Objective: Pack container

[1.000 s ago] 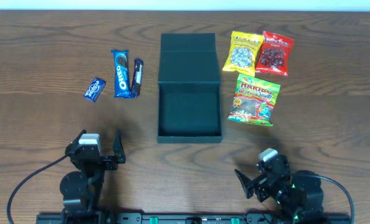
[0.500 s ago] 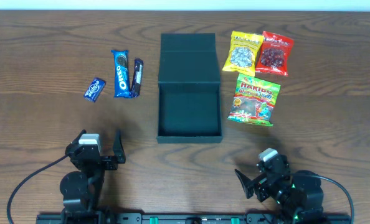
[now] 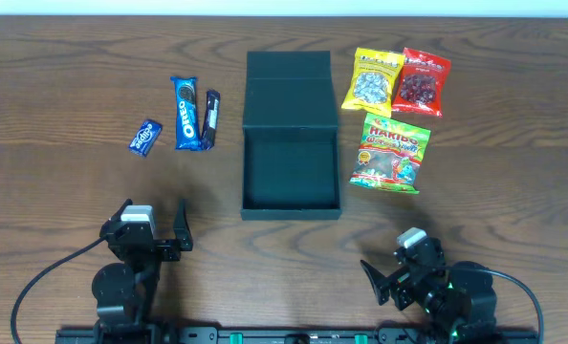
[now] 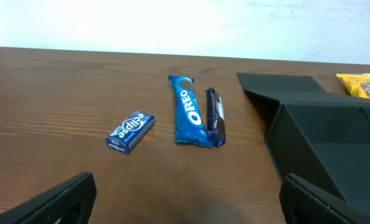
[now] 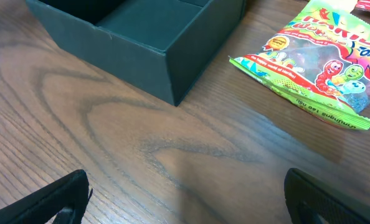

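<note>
Nothing has moved: left pincer (image 4: 185,193) and right pincer (image 5: 185,186) sit apart at 6 o'clock, the container (image 3: 291,214) stands open and empty mid-tabletop (image 3: 513,191), Oreo pack (image 3: 185,113) at its 9 o'clock, Haribo bag (image 3: 391,153) at 3, so all packing is left.

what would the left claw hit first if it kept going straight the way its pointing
Most likely the Oreo packet, lying dead ahead of the left claw, with the dark bar close beside it. Depth is unclear from here.
</note>
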Action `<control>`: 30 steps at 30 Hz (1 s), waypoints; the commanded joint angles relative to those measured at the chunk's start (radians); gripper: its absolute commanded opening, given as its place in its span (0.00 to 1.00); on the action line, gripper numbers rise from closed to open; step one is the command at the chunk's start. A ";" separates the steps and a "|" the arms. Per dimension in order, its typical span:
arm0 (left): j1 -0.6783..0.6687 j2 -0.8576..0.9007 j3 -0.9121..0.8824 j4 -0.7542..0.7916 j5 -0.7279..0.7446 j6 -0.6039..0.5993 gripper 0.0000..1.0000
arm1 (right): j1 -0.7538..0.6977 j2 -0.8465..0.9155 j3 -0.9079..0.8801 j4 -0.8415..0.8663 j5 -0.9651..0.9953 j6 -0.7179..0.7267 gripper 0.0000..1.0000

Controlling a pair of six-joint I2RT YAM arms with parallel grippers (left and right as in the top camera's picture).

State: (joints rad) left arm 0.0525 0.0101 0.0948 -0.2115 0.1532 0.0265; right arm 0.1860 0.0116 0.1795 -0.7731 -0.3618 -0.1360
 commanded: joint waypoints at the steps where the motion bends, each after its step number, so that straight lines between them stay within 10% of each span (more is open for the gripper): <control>1: 0.005 -0.006 -0.028 -0.005 -0.006 0.011 0.95 | 0.010 -0.006 -0.004 -0.001 0.007 -0.011 0.99; 17: 0.005 -0.006 -0.028 -0.005 -0.006 0.011 0.95 | 0.010 -0.006 -0.004 0.079 -0.010 0.005 0.99; 24: 0.005 -0.006 -0.028 -0.005 -0.006 0.011 0.95 | 0.010 -0.006 -0.004 0.216 -0.016 0.615 0.99; 30: 0.005 -0.006 -0.028 -0.005 -0.006 0.011 0.95 | 0.010 -0.006 -0.004 0.274 -0.098 0.773 0.99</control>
State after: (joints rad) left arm 0.0525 0.0101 0.0948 -0.2115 0.1532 0.0265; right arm 0.1860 0.0116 0.1745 -0.5320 -0.3969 0.5213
